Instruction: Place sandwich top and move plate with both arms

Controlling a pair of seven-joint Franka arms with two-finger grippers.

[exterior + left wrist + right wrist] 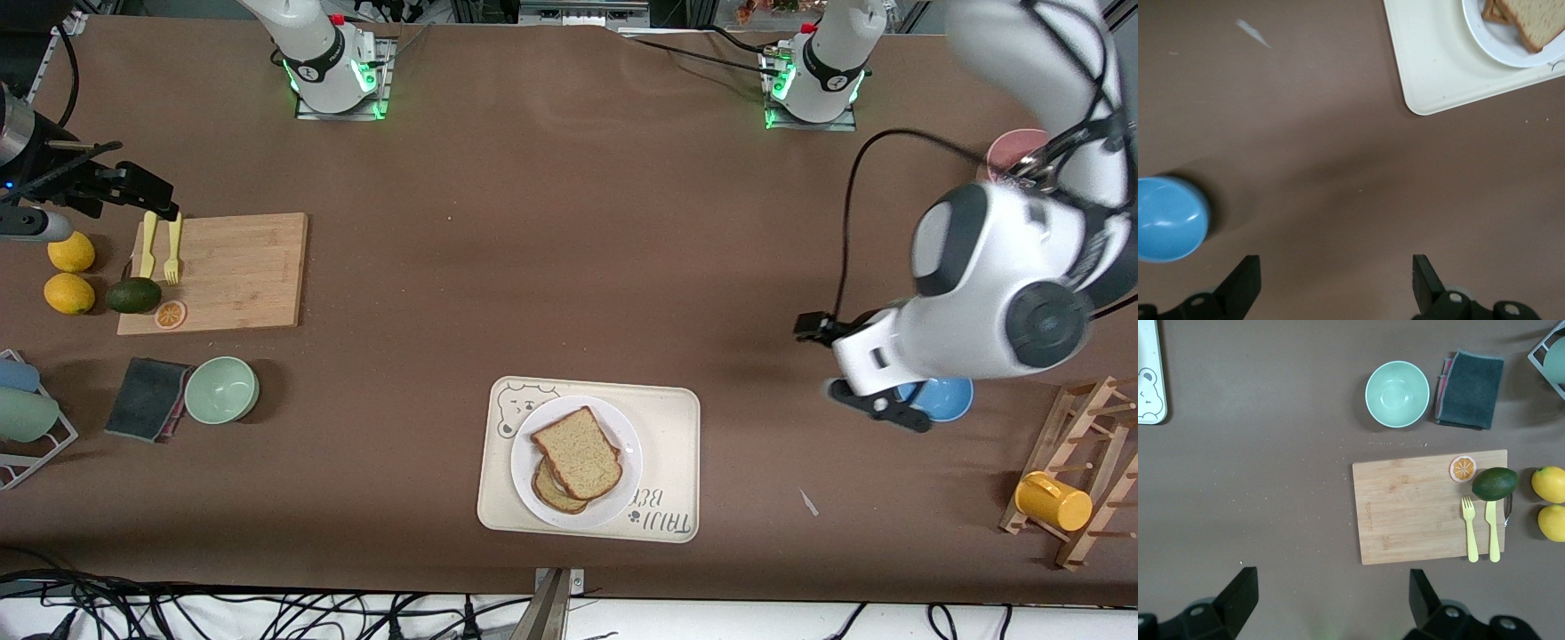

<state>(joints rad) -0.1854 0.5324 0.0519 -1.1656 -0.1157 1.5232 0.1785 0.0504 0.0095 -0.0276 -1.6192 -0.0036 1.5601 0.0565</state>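
A: What is seen toward the right arm's end of the table, taking the cream rectangular bear-print tray as the landmark?

B: Well away from the tray, a pale bamboo cutting board is laid out, with a yellow plastic fork and knife on it, an orange slice at its corner and a dark green avocado at its edge. Two yellow lemons are placed beside the avocado. Between board and tray, nearer the front camera than the board, a pale green bowl is set next to a folded dark grey cloth.

A: And the right gripper?

B: It is held up over the bare brown table near the board's edge, its black fingers spread wide with nothing between them.

A: Where is the task's bread found?

B: The small round white plate is seated on the tray. On it, the brown wholemeal sandwich top is laid over a lower slice, slightly skewed, so the lower crust shows at one side.

A: What is noted toward the left arm's end?

B: The left gripper is held over bare table, well apart from the tray, fingers wide and empty. A small blue bowl is partly hidden beneath that arm. A wooden rack holding a yellow cup stands past the bowl from the tray, at that end's edge.
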